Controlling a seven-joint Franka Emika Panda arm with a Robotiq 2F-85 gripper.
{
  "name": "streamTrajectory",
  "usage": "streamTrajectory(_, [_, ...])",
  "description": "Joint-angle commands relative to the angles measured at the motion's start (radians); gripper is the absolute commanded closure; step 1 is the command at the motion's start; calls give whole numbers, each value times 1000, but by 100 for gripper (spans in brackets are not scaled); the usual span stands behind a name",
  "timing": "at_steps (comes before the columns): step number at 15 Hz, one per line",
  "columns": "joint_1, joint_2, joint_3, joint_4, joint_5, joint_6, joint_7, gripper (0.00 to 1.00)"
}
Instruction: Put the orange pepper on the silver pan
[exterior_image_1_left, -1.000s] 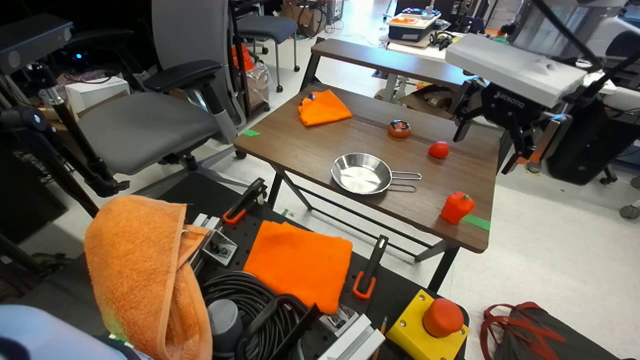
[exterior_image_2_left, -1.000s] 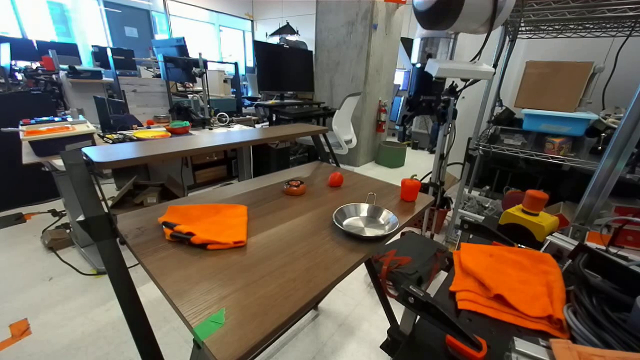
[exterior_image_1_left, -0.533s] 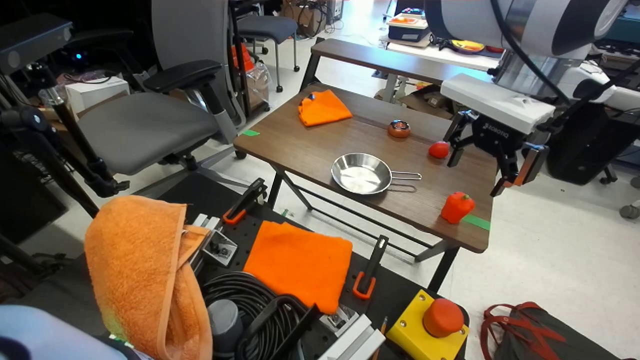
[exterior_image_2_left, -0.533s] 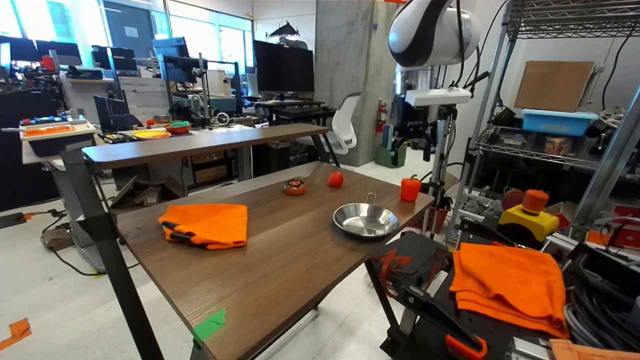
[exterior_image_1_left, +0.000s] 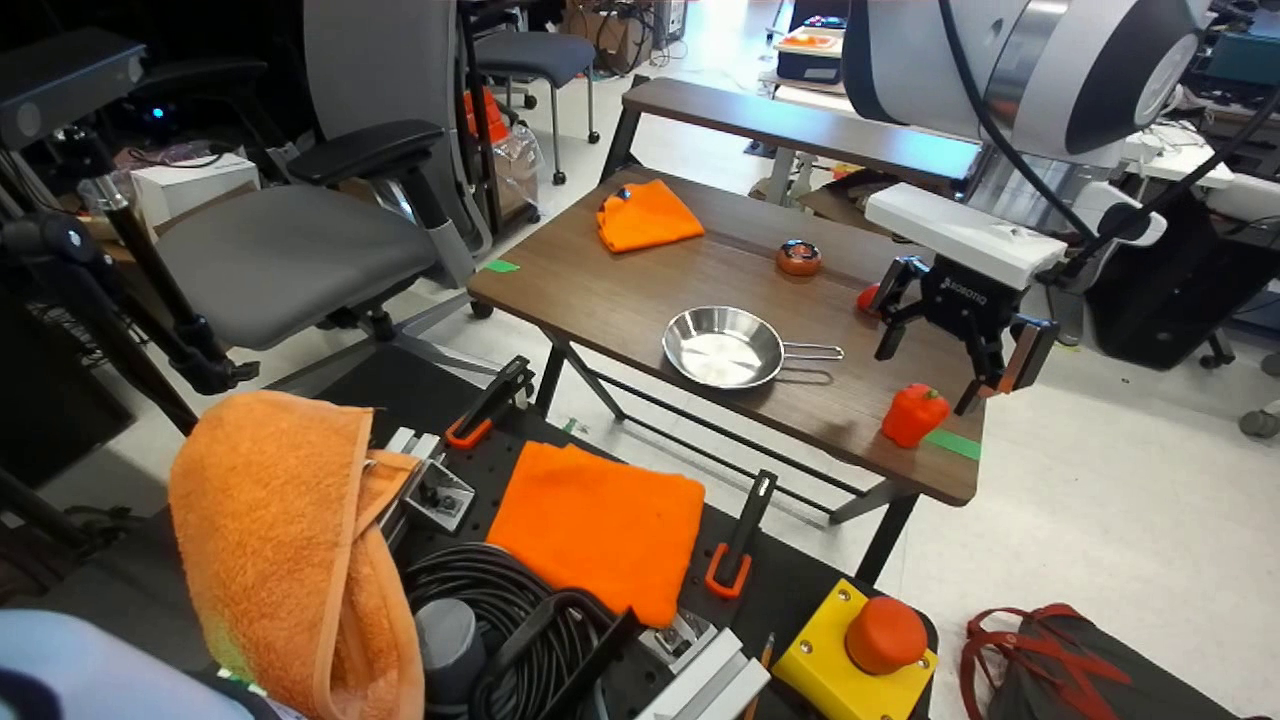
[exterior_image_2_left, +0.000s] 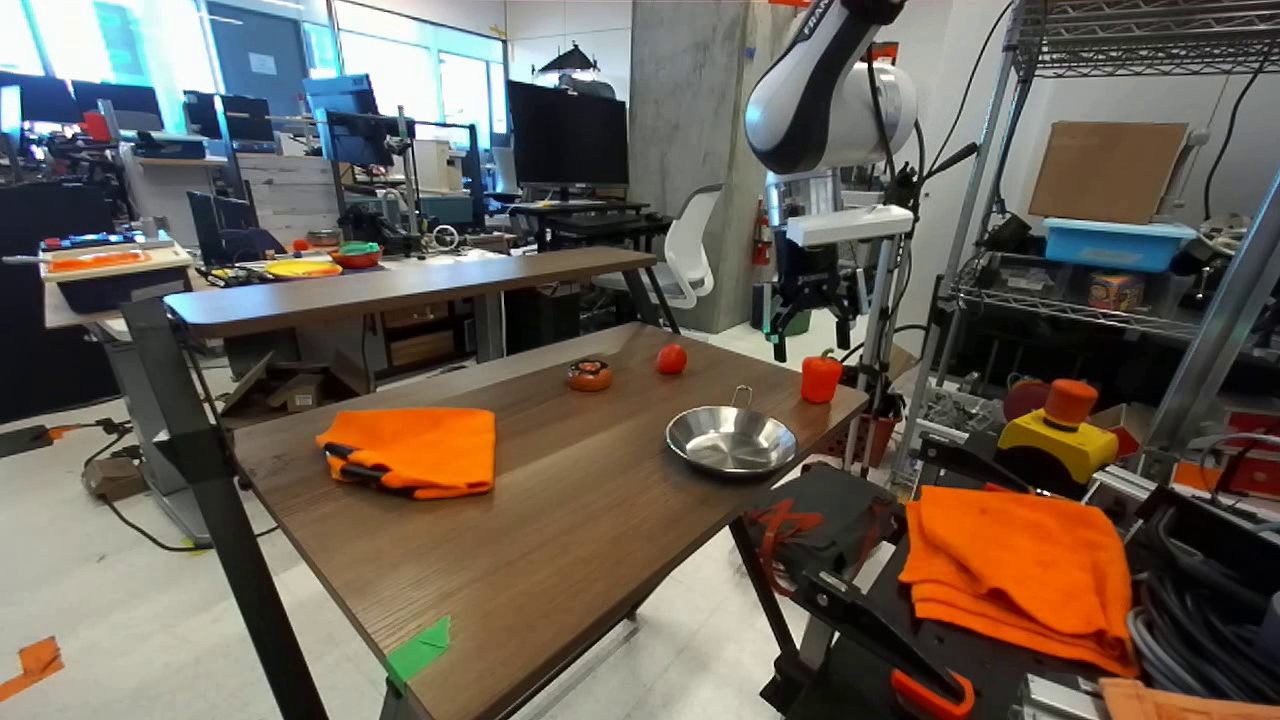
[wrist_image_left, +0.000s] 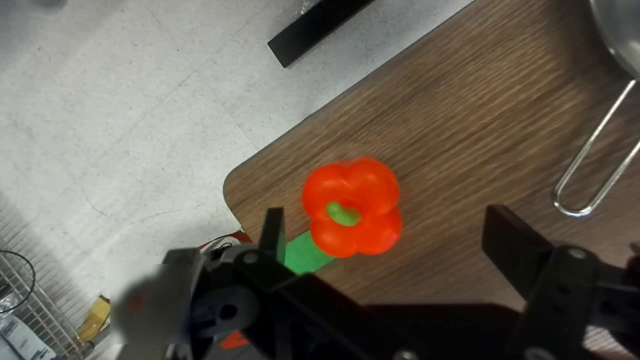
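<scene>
Not yet grasped: the chunky, lobed orange-red pepper (wrist_image_left: 359, 201) stands on the brown wooden table (wrist_image_left: 440, 125).
Black two-fingered gripper (exterior_image_1_left: 925, 380) hangs apart, fingers spread; grasp, lift and placing remain, the round silver metal pan (wrist_image_left: 621, 29) lying at the pepper's two o'clock in the wrist view.

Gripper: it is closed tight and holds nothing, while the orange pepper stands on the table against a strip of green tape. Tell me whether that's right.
Not closed: the gripper is open, and the wrist view shows its jaws wide apart. It does hold nothing, and the orange pepper stands on the table against the green tape.
</scene>
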Motion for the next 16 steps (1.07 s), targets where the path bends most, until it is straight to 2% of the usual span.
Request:
streamTrajectory(1, [10,60,-8,79,-8,-48,21,0])
streamTrajectory(2, [10,69,-8,91,-7,-54,19,25])
streamTrajectory(3, [9,77,-7,103,-7,-66,18,26])
streamTrajectory(9, [6,88,-3,157,-4,-184,11,73])
streamTrajectory(10, [1,87,-1,164,1,-206,9,78])
streamTrajectory(13, [-7,30,8,143,17,-230,-7,78])
streamTrajectory(16, [23,-110,20,55,10,-182,-11,78])
